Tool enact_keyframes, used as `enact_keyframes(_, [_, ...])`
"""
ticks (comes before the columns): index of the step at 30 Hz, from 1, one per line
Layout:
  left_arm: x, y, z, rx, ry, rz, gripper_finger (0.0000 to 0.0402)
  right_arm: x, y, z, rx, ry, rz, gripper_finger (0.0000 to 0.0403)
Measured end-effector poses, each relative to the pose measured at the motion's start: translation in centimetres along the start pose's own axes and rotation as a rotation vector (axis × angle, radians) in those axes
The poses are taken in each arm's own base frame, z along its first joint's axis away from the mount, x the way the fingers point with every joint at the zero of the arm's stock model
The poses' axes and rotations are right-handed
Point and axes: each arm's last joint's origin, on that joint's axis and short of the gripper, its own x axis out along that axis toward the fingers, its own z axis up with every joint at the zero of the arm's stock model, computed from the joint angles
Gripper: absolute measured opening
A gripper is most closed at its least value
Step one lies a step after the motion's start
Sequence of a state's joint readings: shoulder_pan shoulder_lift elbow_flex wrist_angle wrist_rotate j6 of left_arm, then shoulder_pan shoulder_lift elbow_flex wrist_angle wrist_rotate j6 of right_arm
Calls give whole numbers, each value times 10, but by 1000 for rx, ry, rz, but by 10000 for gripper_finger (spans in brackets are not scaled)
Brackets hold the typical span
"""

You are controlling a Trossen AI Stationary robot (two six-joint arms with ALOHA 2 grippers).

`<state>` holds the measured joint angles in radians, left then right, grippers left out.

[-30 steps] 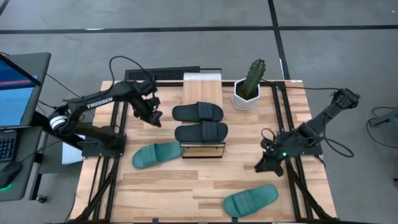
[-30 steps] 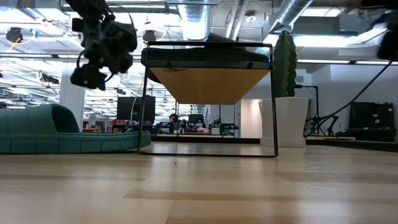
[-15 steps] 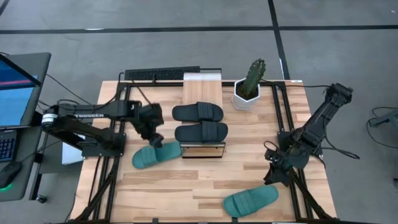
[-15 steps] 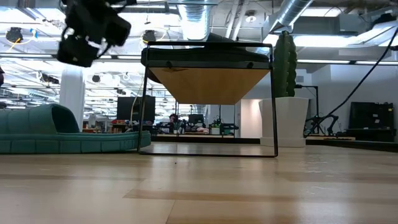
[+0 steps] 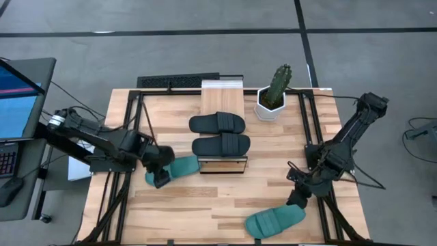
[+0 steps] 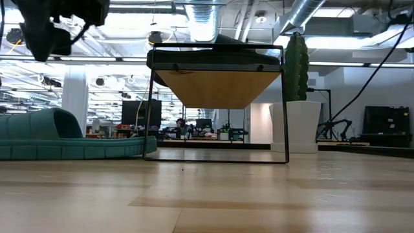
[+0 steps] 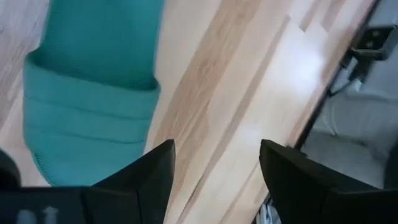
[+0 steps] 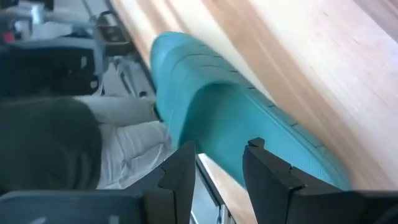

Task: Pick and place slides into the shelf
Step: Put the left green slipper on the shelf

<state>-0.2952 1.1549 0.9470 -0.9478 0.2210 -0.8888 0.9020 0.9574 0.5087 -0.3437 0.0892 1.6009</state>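
Two black slides (image 5: 217, 124) (image 5: 220, 145) lie flat on the light-wood top of the shelf (image 5: 222, 91). One teal slide (image 5: 179, 167) rests sole-down on the table left of the shelf and also shows in the left wrist view (image 7: 87, 93). My left gripper (image 5: 158, 178) (image 7: 214, 177) hangs open over its near-left end, touching nothing. The other teal slide (image 5: 275, 220) (image 8: 236, 124) lies near the table's near edge. My right gripper (image 5: 295, 199) (image 8: 217, 177) is open just above its right end.
A potted cactus (image 5: 274, 92) stands right of the shelf's far end. Black frame rails (image 5: 130, 137) (image 5: 314, 137) run along both table sides. A laptop (image 5: 17, 96) sits off the left edge. Bare wood (image 5: 218, 198) lies between the two teal slides.
My left gripper has swung from beside the shelf's black slides toward the table's near edge, ending over the left teal slide. My right gripper has moved toward the near edge, ending above the right teal slide. No slide has moved.
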Motion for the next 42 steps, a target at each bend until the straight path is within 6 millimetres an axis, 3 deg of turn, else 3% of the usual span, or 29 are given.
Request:
enact_keyframes(5, [4, -8, -14, -120, -134, 118, 222, 8, 0, -2, 89, -66, -15, 120])
enact_keyframes(10, [5, -12, -26, -116, -221, 189, 222, 15, 0, -4, 136, -175, -11, 120])
enact_keyframes(15, [4, -6, -37, -450, -416, 295, 222, 23, -3, -4, 151, -230, -46, 120])
enact_keyframes(19, [11, -7, -49, -551, -495, 263, 221, 28, -5, -5, 143, -236, -78, 120])
enact_keyframes(26, [42, -1, -63, -630, -478, 114, 221, 34, -7, -5, 108, -236, -103, 120])
enact_keyframes(34, [26, 22, -83, -644, -427, 248, 221, 35, -6, -9, 79, -221, -92, 121])
enact_keyframes(42, [33, 20, -79, -684, -375, 259, 221, 35, -4, -14, 64, -200, -67, 121])
